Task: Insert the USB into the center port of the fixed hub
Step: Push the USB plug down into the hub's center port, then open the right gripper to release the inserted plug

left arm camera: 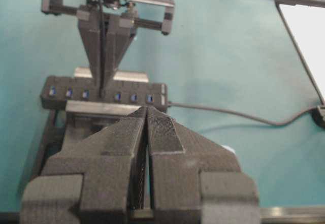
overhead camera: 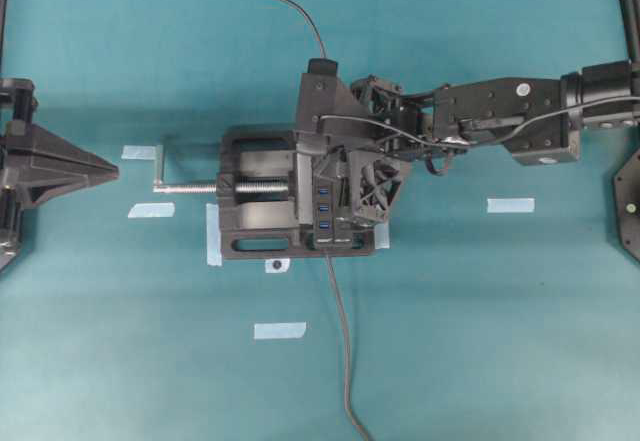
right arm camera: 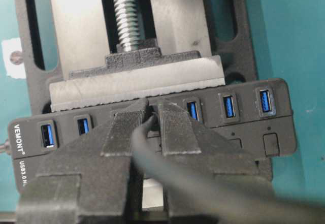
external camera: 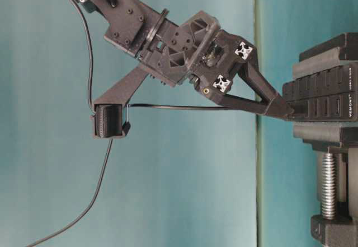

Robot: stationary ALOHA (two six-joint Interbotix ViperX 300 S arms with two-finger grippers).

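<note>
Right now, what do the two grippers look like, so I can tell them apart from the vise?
Both are matte black. The right gripper has long tapered fingers with ribbed pads, a lattice body and thin black cables alongside. The left gripper shows the same ribbed wedge fingers.

Black fixed hub clamped, blue slots up; USB at center port, cable trailing

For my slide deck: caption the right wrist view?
Right gripper pinches the USB at the center port of the fixed hub, clamped in a vise.
</note>
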